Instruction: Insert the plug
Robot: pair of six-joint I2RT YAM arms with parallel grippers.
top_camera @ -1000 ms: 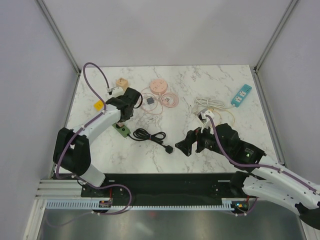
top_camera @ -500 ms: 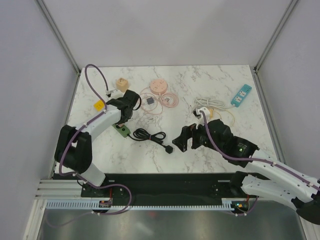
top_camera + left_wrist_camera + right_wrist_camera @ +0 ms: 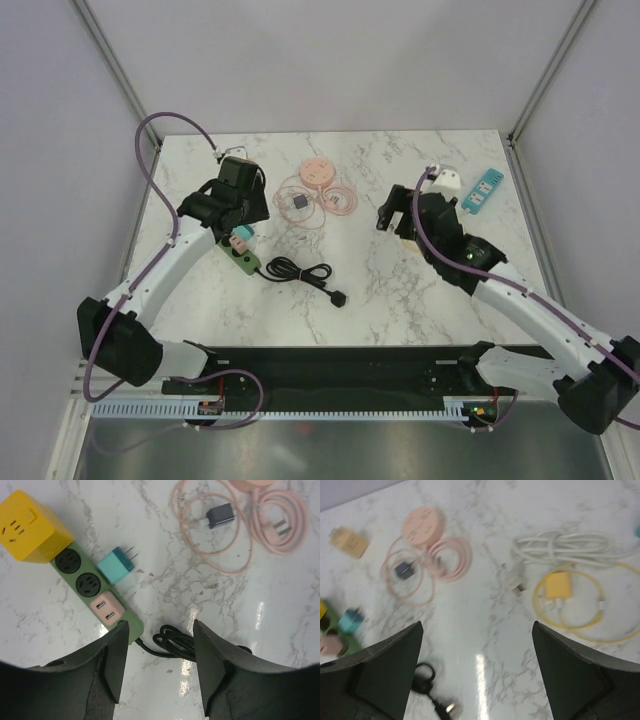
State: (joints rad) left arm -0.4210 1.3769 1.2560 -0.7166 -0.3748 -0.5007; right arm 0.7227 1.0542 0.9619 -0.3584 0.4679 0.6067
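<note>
both left pincer (image 3: 160, 630) and right pincer (image 3: 476, 630) gape empty; only left wrist shows teal plug (image 3: 116, 565) prongs.

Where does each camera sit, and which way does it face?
Top external: above, behind the bases, facing down at the table; both arms show.
Left wrist: faces down on green power strip, teal plug; left tool open.
Right wrist: faces down on white cable; right tool open.
Shared: both wrists see the pink cable.
</note>
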